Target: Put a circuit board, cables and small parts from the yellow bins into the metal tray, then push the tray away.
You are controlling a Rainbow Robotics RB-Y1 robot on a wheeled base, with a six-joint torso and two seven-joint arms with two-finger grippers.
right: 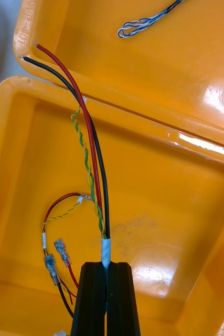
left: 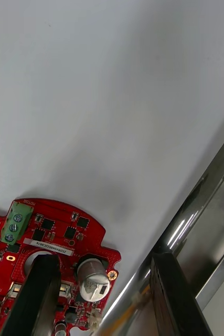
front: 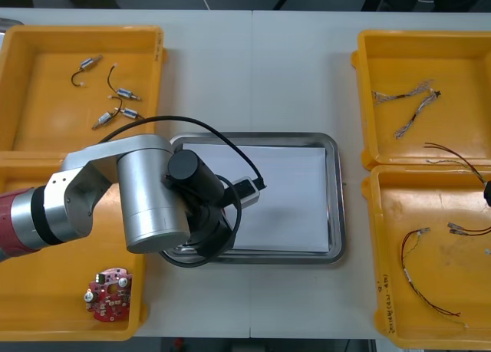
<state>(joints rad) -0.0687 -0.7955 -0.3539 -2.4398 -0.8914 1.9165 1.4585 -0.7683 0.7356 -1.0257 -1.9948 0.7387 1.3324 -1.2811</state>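
While right jaws clamp cables [right: 94, 163], left jaws gape over circuit board [left: 64, 236], perhaps touching.

White label [left: 48, 247] on red circuit board [left: 54, 223], print small but legible.

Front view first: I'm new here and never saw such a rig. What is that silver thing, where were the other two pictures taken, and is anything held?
It is a two-armed robot seen from above. The silver thing is its left arm, reaching over the tray between the yellow bins. The other pictures come from cameras on the wrists; the black bars are each hand's fingers. The left hand is open above a red board lying in the tray by its rim. The right hand is shut on a cable over a bin. Another board, small parts and more cables lie in the bins.
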